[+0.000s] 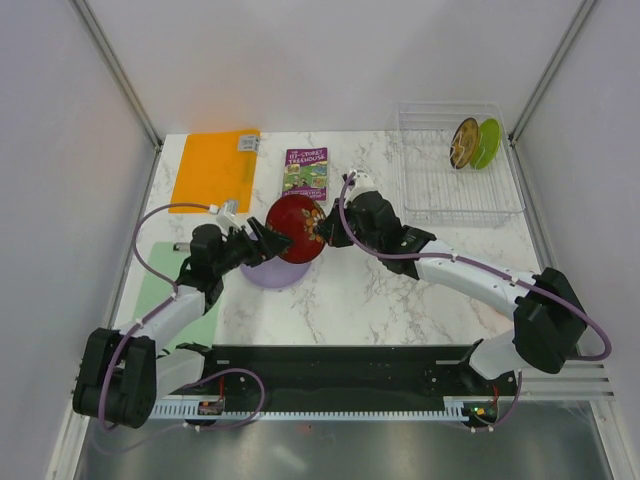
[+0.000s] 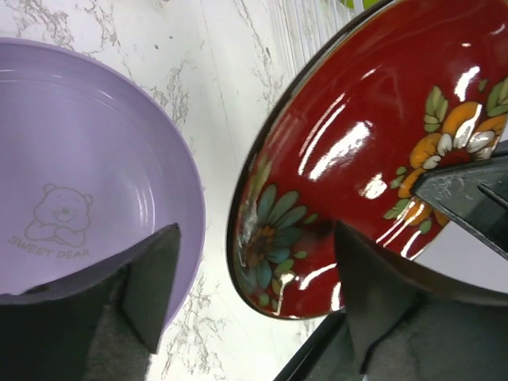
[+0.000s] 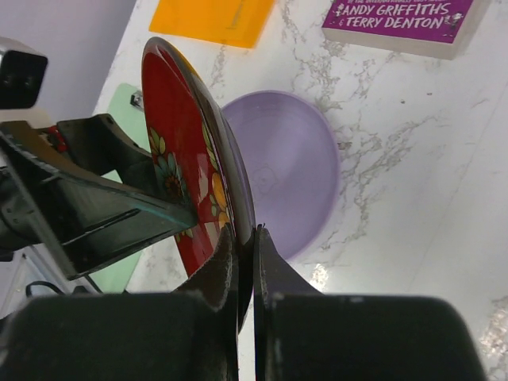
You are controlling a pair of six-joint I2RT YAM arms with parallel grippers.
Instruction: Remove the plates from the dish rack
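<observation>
The red patterned plate (image 1: 297, 228) stands on edge above the table's middle, over the large lavender plate (image 1: 270, 272), which lies flat. My right gripper (image 1: 325, 228) is shut on the red plate's right rim (image 3: 171, 143). My left gripper (image 1: 262, 243) is open, with the red plate's left rim (image 2: 357, 143) between its spread fingers, not clamped. One finger hangs over the lavender plate (image 2: 79, 159). The yellow patterned plate (image 1: 463, 142) and the lime-green plate (image 1: 487, 143) stand upright in the clear dish rack (image 1: 440, 205) at the back right.
A purple book (image 1: 305, 173) lies behind the red plate. An orange mat (image 1: 215, 168) lies at the back left. A pale green mat (image 1: 160, 290) lies under the left arm. White walls enclose the table.
</observation>
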